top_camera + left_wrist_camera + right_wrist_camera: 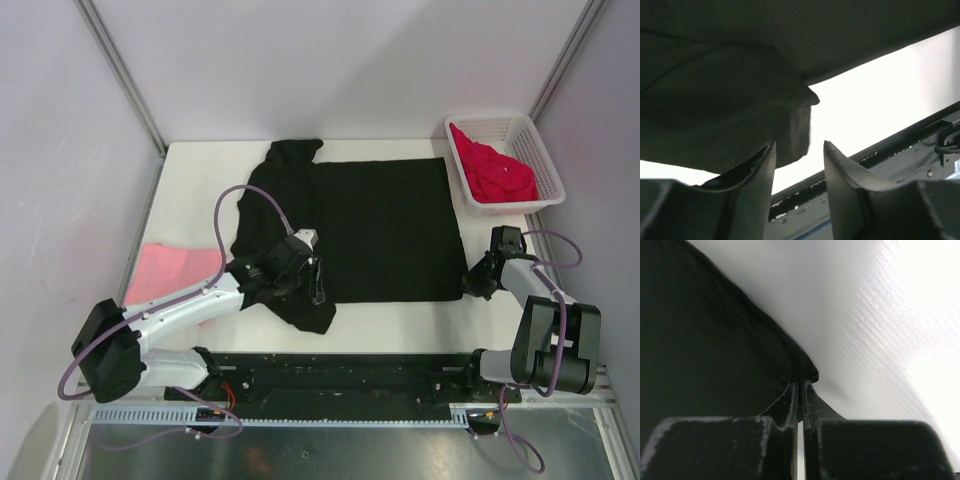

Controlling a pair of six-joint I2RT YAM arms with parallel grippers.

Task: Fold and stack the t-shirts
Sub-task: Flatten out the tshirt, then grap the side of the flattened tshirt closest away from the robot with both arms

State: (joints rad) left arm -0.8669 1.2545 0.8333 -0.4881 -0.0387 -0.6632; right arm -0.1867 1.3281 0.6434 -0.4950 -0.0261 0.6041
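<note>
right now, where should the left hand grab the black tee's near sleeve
Likely the free hem of the near sleeve on the black tee, coming in low from the near edge of the table. The sleeve sticks out past the body toward that edge, its hem just ahead of the open left hand.

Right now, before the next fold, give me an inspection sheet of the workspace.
Surface: white table.
Job's things: black t-shirt spread mid-table, near-left sleeve bunched; pink t-shirt at the left edge; red t-shirt crumpled in the basket.
Clutter: white lattice basket, far right.
Grippers: left pincer open by the bunched sleeve; right pincer shut on the black t-shirt's near-right corner.
Cables: purple cables loop from both arms, the left one above the shirt.
Surroundings: pale walls, metal frame posts.
</note>
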